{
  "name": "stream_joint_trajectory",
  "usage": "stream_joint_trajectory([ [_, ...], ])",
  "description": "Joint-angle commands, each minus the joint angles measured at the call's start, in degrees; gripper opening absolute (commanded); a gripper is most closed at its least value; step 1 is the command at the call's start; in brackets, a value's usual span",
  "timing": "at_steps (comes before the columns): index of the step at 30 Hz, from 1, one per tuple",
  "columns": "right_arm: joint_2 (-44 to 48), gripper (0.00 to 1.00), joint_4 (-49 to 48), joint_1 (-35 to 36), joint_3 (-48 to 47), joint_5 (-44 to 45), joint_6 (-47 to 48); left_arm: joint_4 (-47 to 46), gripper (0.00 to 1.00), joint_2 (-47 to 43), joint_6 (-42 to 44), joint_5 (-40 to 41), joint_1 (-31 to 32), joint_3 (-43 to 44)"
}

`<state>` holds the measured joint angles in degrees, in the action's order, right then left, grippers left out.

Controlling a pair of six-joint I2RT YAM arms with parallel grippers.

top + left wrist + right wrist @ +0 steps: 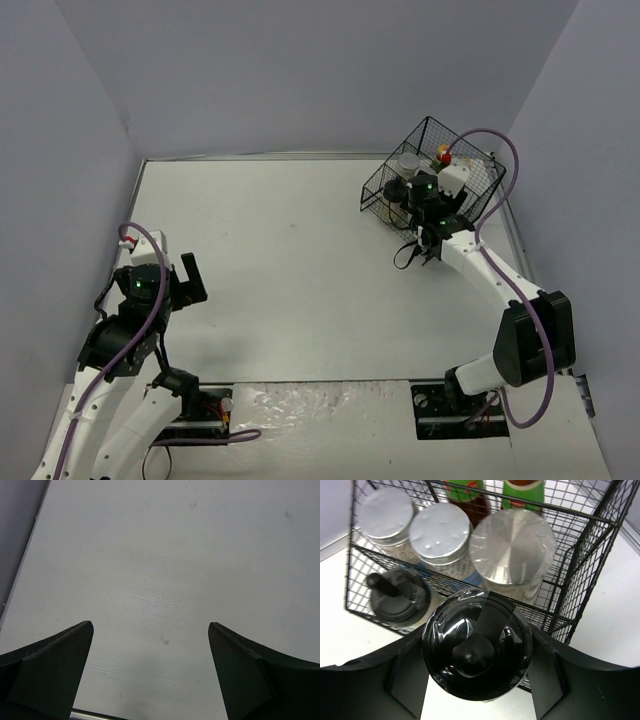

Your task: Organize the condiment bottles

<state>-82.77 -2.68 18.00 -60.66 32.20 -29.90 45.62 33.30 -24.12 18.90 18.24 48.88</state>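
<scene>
Clearly upright, the held black-capped shaker (476,650) points cap-up.

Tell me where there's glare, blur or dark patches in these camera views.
Right wrist view: glare streaks on the shiny black shaker cap and a bright sheen on the largest silver jar lid; the near fingers are dark and soft. Left wrist view: left fingers nearly black, faint ripple banding on the table. Top external view: even, soft light, only faint shadows.
</scene>
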Motion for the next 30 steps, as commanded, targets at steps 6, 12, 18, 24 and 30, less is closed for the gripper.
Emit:
stream_joint_trajectory([
  [6, -3.5, 0.0, -7.9, -0.9, 2.5, 5.3, -3.4, -3.3, 0.97, 1.0, 1.1, -0.2, -0.5, 0.9],
  [12, -7.5, 0.26, -7.8, -1.2, 2.7, 4.0, -4.2, -3.2, 0.97, 1.0, 1.1, -0.1, -0.5, 0.9],
  [18, -8.7, 0.59, -7.6, -1.4, 1.3, 1.7, -4.3, -3.2, 0.97, 1.2, 1.1, -0.1, -0.6, 0.9],
  [24, -4.9, 0.86, -4.8, -1.4, 0.0, -0.6, -3.7, -3.3, 0.97, 1.2, 1.1, -0.2, -0.6, 0.9],
  [30, 6.9, 1.0, 0.3, -1.4, -0.1, -4.6, 0.7, -3.3, 0.97, 1.2, 1.1, -0.4, -0.6, 0.9],
])
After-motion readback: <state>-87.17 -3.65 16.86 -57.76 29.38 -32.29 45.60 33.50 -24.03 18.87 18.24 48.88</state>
